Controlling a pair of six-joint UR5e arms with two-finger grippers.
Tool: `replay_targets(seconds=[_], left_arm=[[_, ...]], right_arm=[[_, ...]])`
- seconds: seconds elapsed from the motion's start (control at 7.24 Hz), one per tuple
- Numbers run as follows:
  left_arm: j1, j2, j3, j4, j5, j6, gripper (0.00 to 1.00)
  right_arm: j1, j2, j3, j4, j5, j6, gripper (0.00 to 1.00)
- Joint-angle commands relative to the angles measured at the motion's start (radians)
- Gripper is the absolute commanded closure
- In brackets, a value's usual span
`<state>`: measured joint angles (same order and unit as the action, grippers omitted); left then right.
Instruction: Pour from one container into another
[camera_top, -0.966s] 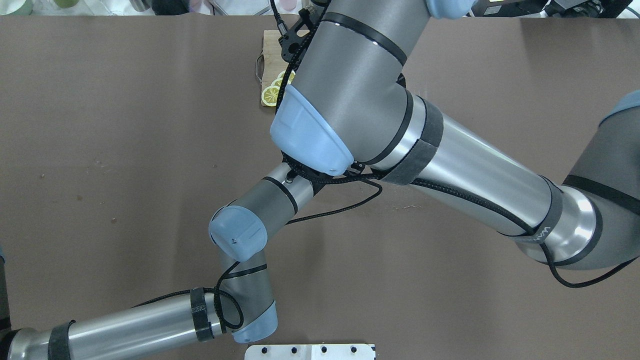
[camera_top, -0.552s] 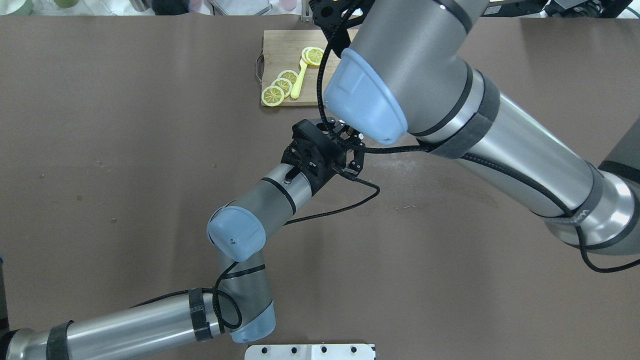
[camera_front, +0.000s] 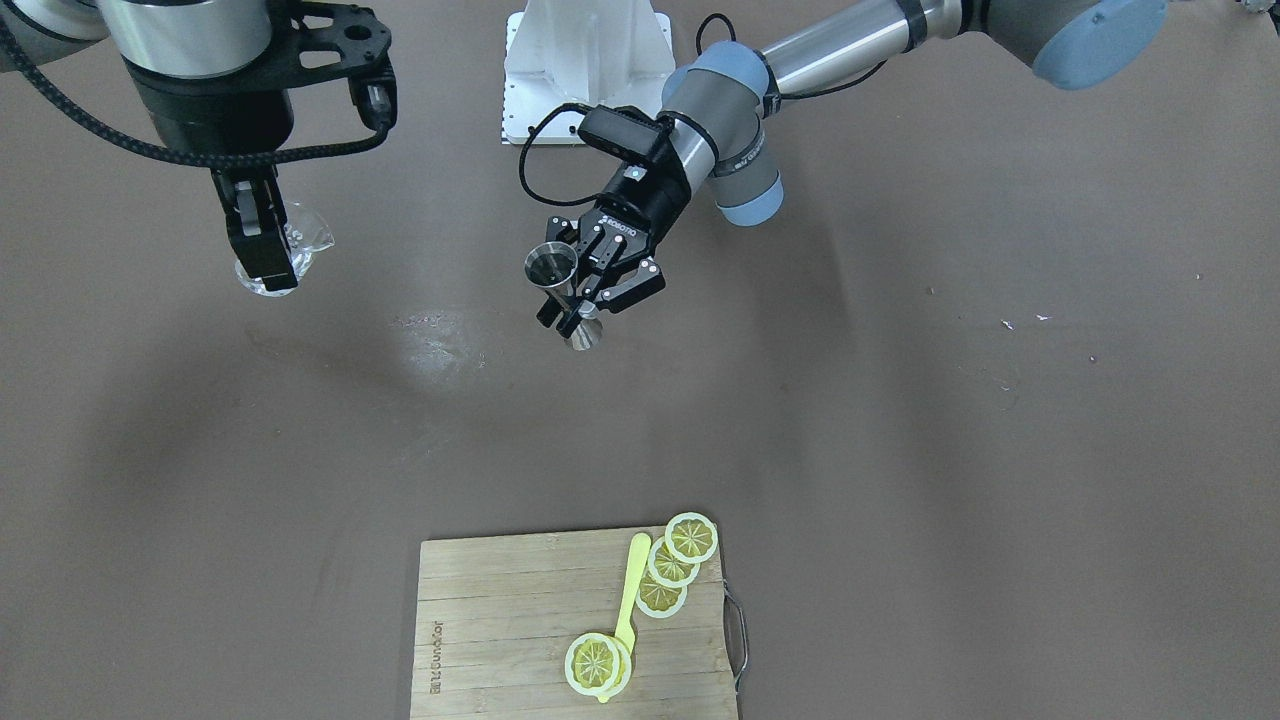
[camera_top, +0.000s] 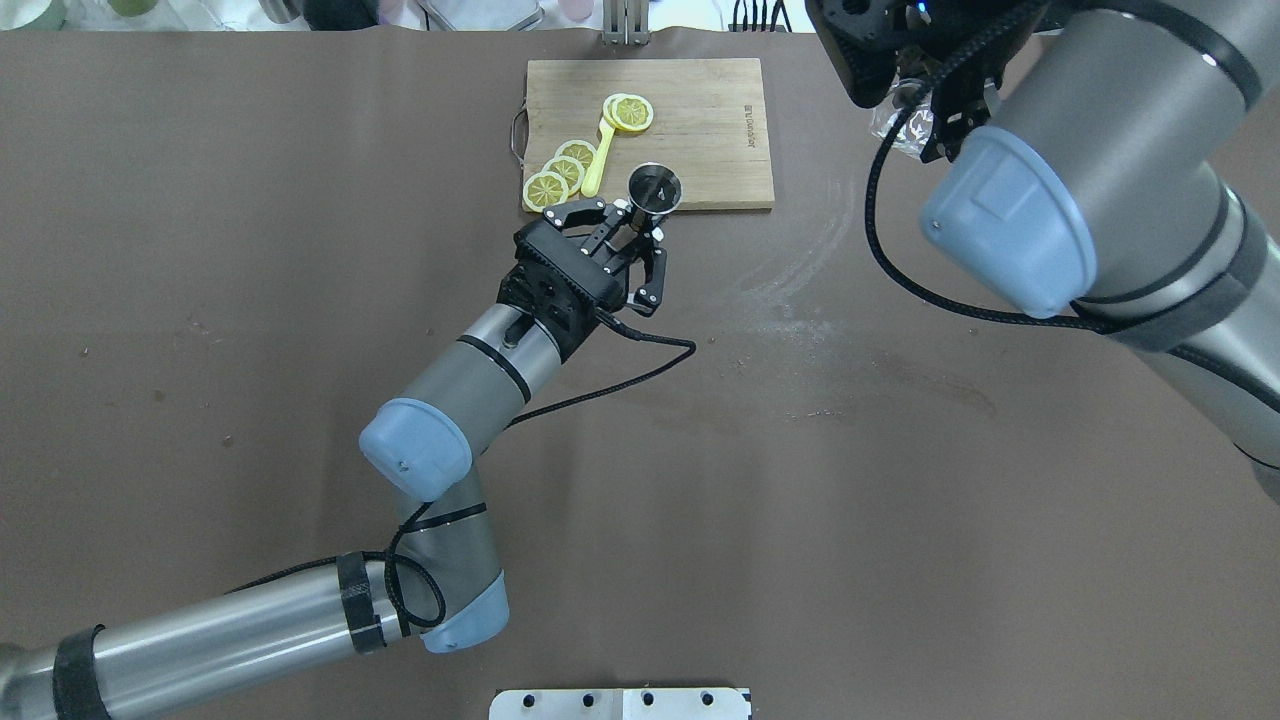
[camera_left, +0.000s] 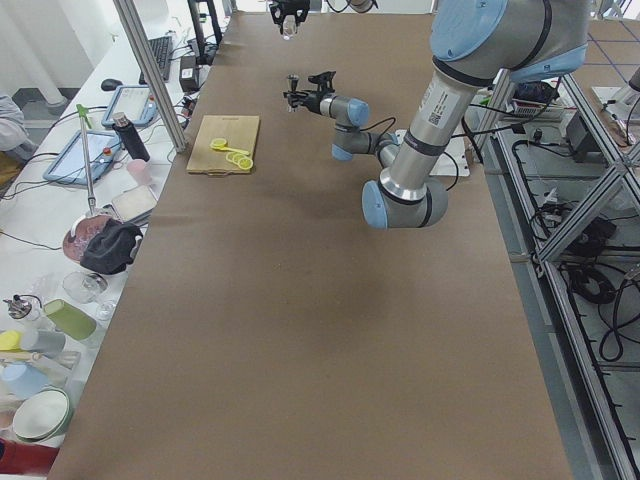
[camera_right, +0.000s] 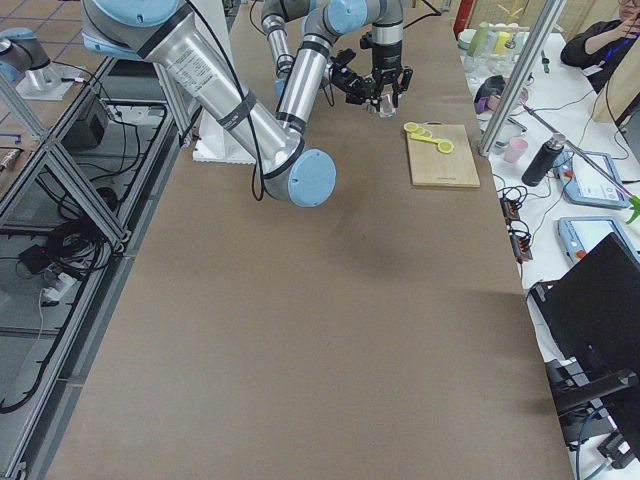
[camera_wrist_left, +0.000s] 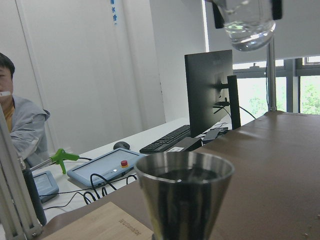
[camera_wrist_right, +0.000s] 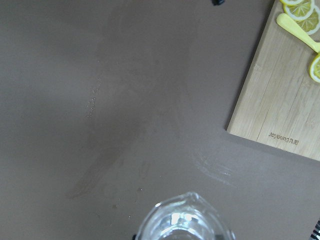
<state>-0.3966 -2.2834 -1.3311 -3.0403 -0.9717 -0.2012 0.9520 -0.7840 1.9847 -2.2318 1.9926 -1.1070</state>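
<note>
Steel double-cone jigger sits in left pincer, fingers closed on its narrow waist. Cup mouth is up, approx upright, and it's held off the brown bench near mid-bench. Overhead view puts jigger over the near edge of the wooden cutting board, but front view shows it well apart from board, so that's camera angle only. Left wrist cam: jigger rim fills lower centre, inside looks dark, can't tell if there's liquid. Right pincer points straight down, fingers clamped on the wall of a clear glass spouted jug. Jug is upright, lifted off bench, well apart from jigger on robot's right side. In left wrist cam, jug's rounded base hangs higher than jigger rim. Right wrist cam looks down into jug mouth; contents not clear. Whitish smear marks the bench between the two vessels. On the board: three yellow lemon slices overlapping in a row, just beside a pale yellow spoon, w/ a fourth slice lying on the spoon's bowl end.
</note>
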Motion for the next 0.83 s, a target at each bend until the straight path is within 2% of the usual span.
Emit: replay_targets(seconds=[0.0, 0.28, 0.41, 0.55, 0.69], left_arm=[[-0.08, 0.121, 0.003, -0.064, 0.005, 0.022, 1.0], [-0.103, 0.298, 0.004, -0.243, 0.001, 0.02, 1.0], [-0.126, 0.39, 0.004, -0.297, -0.002, 0.017, 1.0], [-0.142, 0.421, 0.004, -0.313, -0.008, -0.009, 1.0], [-0.142, 0.471, 0.004, -0.334, -0.019, -0.118, 1.0]], right_arm=[[0.007, -0.198, 0.078, 0.256, 0.073, 0.04, 1.0], [0.01, -0.337, 0.075, 0.5, 0.118, 0.151, 1.0], [0.01, -0.371, 0.072, 0.555, 0.132, 0.186, 1.0], [0.01, -0.379, 0.06, 0.592, 0.144, 0.228, 1.0], [0.01, -0.394, 0.04, 0.641, 0.161, 0.254, 1.0]])
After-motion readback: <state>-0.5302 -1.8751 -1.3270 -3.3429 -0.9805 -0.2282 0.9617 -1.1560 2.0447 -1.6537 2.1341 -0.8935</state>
